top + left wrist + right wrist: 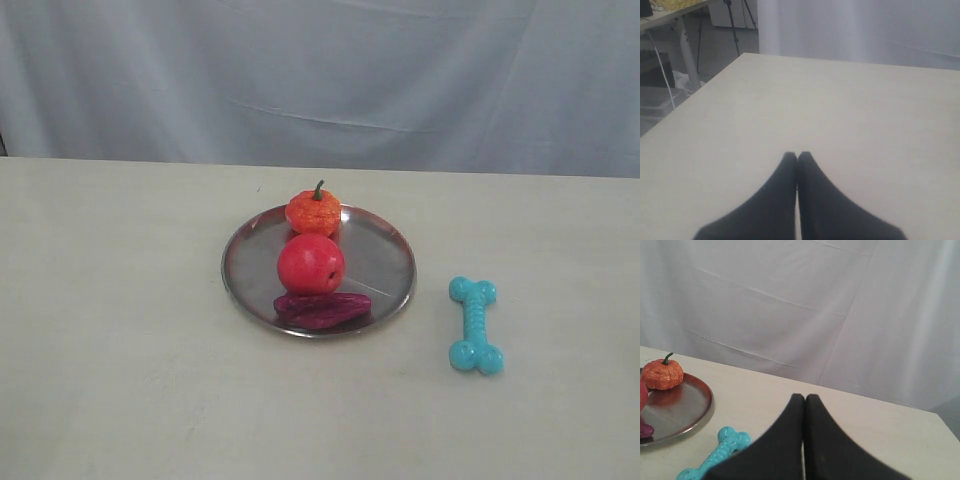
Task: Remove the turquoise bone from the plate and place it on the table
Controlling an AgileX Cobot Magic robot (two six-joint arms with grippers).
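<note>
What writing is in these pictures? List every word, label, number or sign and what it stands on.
None: no text shows on the turquoise bone, the plate, the toy fruit, the table or the white curtain.
Clutter beyond the table in the left wrist view is too blurred to read.
</note>
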